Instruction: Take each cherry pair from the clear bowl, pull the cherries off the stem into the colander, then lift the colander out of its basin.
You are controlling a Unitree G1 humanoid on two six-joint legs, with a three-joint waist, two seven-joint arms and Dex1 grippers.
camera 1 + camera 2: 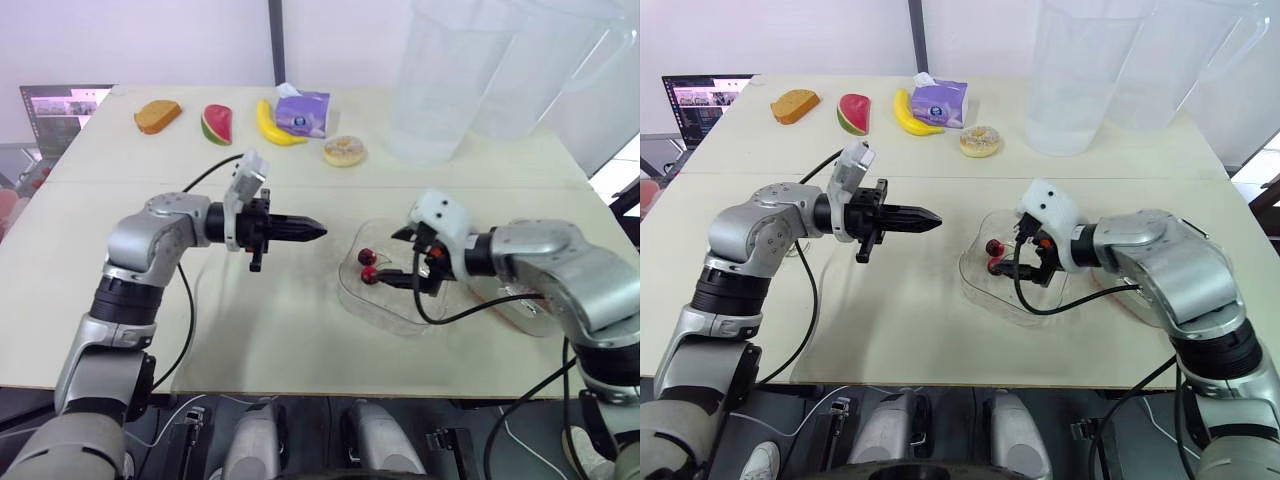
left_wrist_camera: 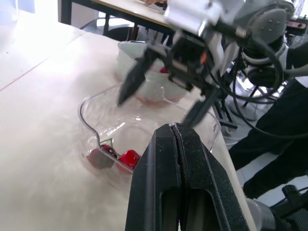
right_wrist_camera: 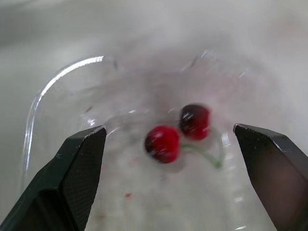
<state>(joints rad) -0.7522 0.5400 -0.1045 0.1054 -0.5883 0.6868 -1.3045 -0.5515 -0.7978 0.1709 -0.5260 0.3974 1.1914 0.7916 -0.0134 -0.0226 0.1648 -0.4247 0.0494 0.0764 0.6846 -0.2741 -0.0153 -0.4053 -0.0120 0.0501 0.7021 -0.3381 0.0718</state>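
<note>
A cherry pair on a green stem lies in the left part of the clear bowl near the table's front. My right gripper is open above the bowl, just right of the cherries. In the right wrist view the two cherries lie between and slightly beyond its fingertips, untouched. My left gripper is shut and empty, hovering left of the bowl and pointing at it. The white colander in its basin stands right of the bowl, largely hidden behind my right arm.
Along the back edge lie a bread slice, a watermelon slice, a banana, a purple tissue pack and a donut. Two tall clear pitchers stand back right. A laptop sits far left.
</note>
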